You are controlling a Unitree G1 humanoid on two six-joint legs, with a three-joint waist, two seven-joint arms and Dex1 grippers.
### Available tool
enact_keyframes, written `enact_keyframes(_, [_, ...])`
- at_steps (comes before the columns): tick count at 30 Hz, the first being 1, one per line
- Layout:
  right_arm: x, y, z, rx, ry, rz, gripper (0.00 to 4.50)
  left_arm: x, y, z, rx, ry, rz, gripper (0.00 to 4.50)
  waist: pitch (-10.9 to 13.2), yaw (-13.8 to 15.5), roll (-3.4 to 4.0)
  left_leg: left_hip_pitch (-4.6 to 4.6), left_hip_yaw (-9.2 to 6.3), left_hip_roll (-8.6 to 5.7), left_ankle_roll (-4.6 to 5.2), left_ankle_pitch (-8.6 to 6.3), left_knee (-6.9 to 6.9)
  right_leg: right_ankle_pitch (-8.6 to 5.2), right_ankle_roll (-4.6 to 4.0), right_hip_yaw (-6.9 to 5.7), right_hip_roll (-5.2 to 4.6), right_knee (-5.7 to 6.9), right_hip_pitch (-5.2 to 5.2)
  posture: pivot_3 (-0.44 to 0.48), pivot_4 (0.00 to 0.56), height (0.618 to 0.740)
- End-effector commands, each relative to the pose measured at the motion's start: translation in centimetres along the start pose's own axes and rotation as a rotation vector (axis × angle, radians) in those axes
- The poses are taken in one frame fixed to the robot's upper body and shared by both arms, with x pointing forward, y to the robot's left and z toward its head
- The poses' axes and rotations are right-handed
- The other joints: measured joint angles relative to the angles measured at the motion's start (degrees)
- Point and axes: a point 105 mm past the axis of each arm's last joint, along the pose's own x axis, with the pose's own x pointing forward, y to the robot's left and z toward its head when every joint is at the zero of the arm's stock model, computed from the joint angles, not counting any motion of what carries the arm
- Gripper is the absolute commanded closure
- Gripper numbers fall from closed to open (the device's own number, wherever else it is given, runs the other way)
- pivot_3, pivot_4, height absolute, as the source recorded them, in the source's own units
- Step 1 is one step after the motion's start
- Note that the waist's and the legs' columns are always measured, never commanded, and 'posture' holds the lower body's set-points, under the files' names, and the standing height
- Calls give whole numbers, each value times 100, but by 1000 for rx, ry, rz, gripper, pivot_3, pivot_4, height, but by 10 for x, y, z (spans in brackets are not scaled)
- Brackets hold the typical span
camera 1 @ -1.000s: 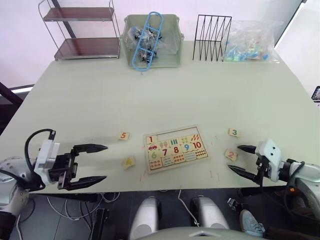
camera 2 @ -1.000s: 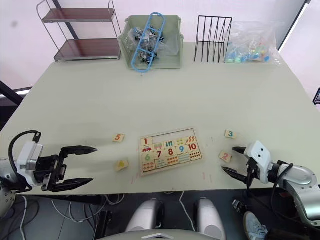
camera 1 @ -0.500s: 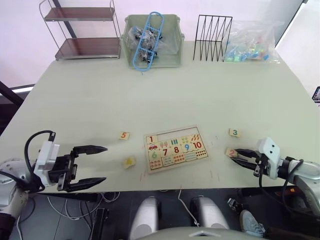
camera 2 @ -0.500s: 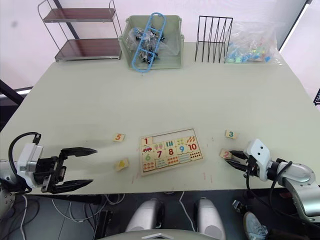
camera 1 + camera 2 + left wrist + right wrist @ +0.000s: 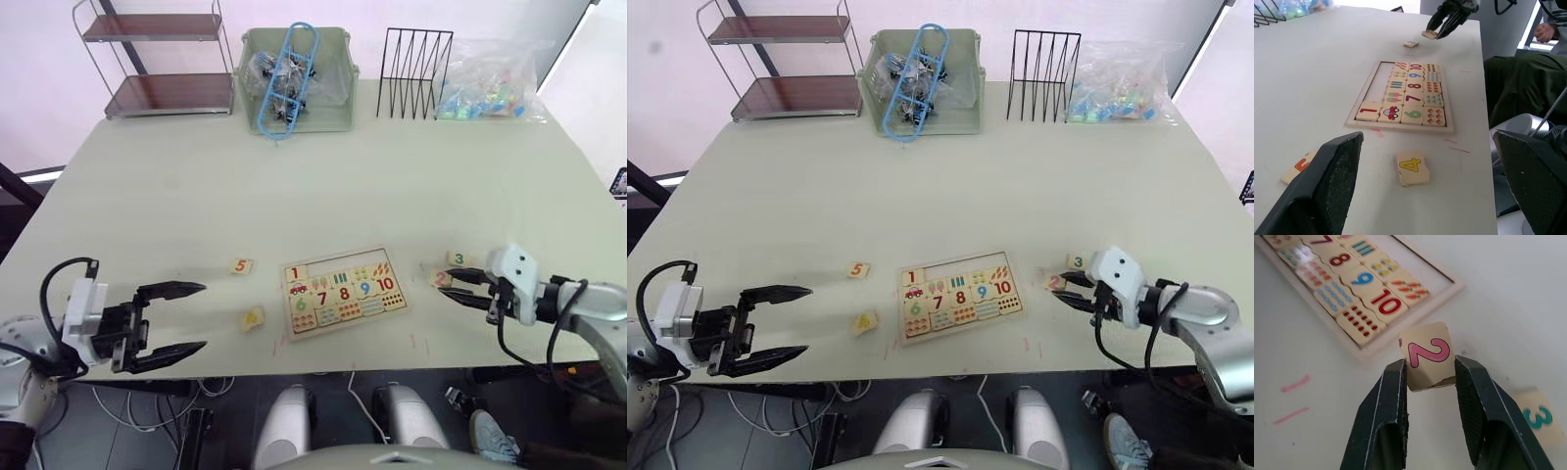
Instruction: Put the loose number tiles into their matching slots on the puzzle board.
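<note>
One pale table carries everything listed here.
Along its far edge, from the robot's left to its right: a two-tier wire shelf; a pale green bin holding a blue plastic frame; a black wire rack; a clear bag of colourful pieces.
Puzzle board: flat, pale wood, near the table's front edge, between the two arms. The 1 tile sits in the top row; the rest of that row, the open slots, is bare. Numerals 6 to 10 and the counting pictures fill the rows below.
Left gripper: fingers spread wide, holding nothing, at the front edge well to the left of the board.
Right gripper: fingers pinching the 2 tile by its sides, just right of the board, numeral facing up.
3 tile: flat on the table just beside the right gripper.
5 tile: flat, left of the board.
4 tile: flat, near the board's front-left corner.
</note>
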Motion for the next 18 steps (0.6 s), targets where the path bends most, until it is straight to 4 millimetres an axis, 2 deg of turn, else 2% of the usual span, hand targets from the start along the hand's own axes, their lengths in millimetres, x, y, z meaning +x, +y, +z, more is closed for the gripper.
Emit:
enact_keyframes(1, [4, 5, 22, -38, 2, 72, 3667, -3, -2, 6, 32, -2, -6, 0, 2, -1, 2, 0, 0, 0, 0, 0, 0, 0, 0, 0, 0, 0, 0, 0, 150, 740])
enact_keyframes(8, [26, 5, 56, -131, 64, 205, 3667, -3, -6, 6, 36, -9, 17, 0, 3, -25, 4, -5, 3, 5, 0, 0, 1, -5, -25, 0, 1, 1, -11, 0, 150, 740])
enact_keyframes(18, [69, 5, 86, -234, 147, 277, 3667, -4, -11, 4, 36, -10, 45, 0, 4, -13, 5, -24, -2, 6, 0, 0, 1, 6, -14, -7, 1, -1, -25, 0, 150, 740])
